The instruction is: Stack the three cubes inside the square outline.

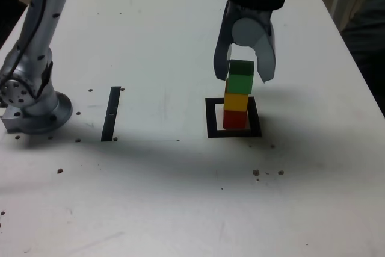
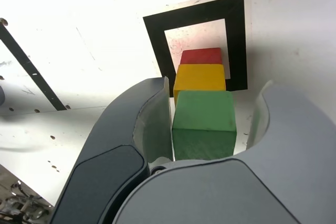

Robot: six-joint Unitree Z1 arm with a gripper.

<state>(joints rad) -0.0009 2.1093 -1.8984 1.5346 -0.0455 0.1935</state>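
Three cubes stand in one tower inside the square outline (image 1: 212,118): the red cube (image 1: 235,118) at the base, the yellow cube (image 1: 236,102) on it, the green cube (image 1: 241,76) on top. My gripper (image 1: 242,76) hangs over the tower, open, with one finger on each side of the green cube. In the wrist view the green cube (image 2: 203,111) sits between the fingers, close to one finger and with a clear gap to the other. Below it show the yellow cube (image 2: 199,77), the red cube (image 2: 201,56) and the outline (image 2: 157,40). The tower leans slightly.
A thin black strip (image 1: 112,112) lies on the white table at the exterior view's left, also seen as a strip (image 2: 26,66) in the wrist view. The arm's metal base (image 1: 33,103) stands at the far left. Small dark specks dot the table (image 1: 180,197).
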